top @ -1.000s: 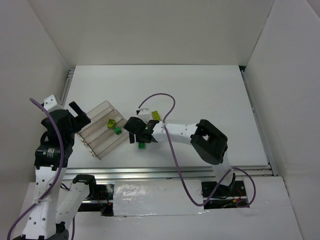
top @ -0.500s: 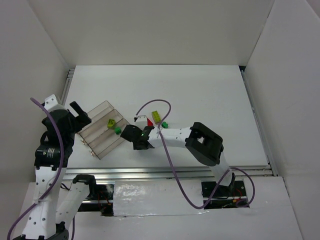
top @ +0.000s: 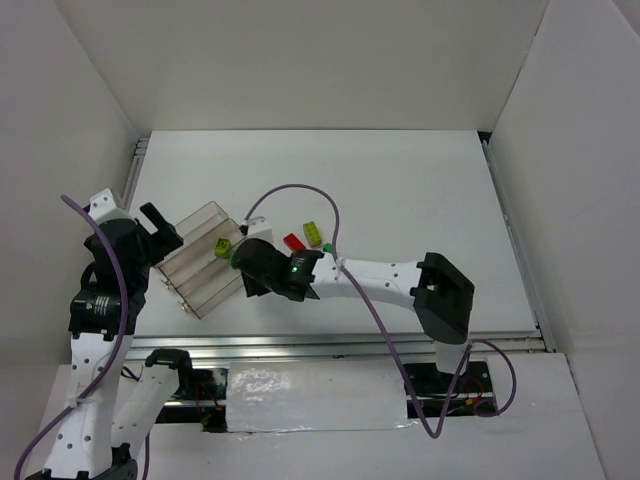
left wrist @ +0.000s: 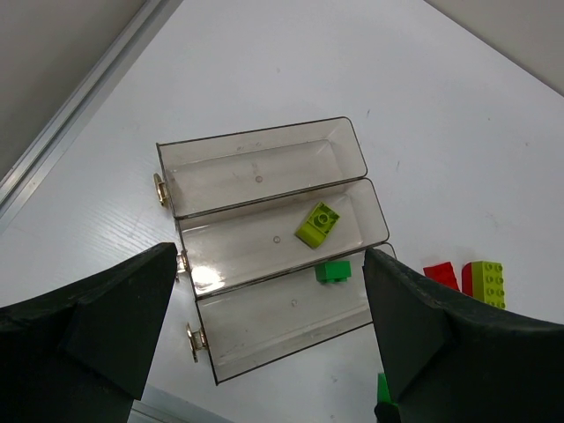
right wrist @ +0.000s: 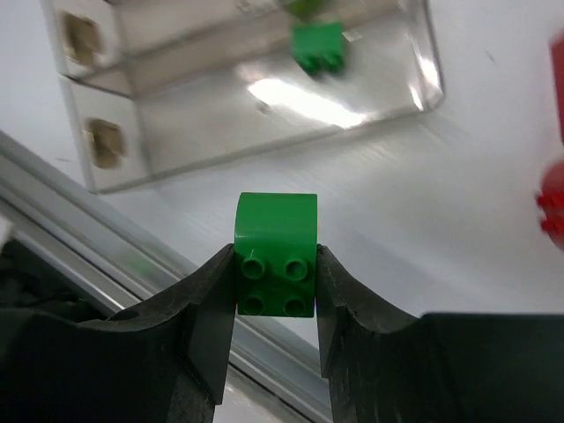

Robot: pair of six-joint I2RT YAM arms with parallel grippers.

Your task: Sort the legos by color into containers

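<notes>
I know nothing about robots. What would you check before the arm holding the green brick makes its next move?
1. Grip: right gripper clamps the held green brick squarely. Ok.
2. Target: a second green brick already marks one trough of the tray. Ok.
3. Position: held brick looks short of the tray's edge. Ok.
4. Left gripper, open above the tray, leaves room: cannot tell.
5. Loose red brick and yellow-green brick lie off the path. Ok.
</notes>
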